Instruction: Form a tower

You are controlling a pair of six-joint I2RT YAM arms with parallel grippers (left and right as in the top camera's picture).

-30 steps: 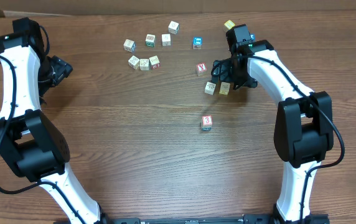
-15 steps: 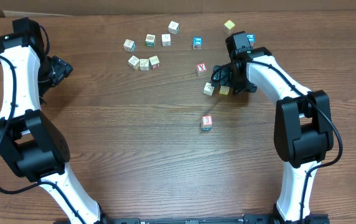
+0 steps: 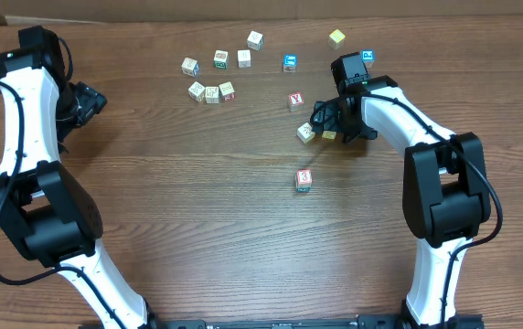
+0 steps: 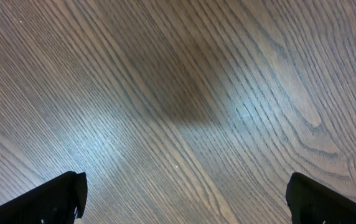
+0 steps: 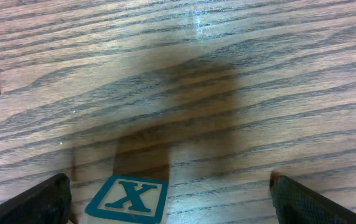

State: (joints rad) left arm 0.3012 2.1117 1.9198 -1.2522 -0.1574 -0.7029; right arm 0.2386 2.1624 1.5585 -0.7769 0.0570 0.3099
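Barely begun: the tower (image 3: 304,180) looks short, well apart from the right gripper (image 5: 168,186), which hangs open around an X cube (image 5: 128,199). The left gripper (image 4: 184,196) is open over bare worktop (image 4: 178,93). Many loose cubes (image 3: 212,93) remain.

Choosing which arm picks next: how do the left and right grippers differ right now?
The left gripper hangs over bare table; the right gripper has a teal X cube between its fingers, ungripped. The left gripper sits clear of the loose cubes; the right gripper is among them. Both are open.
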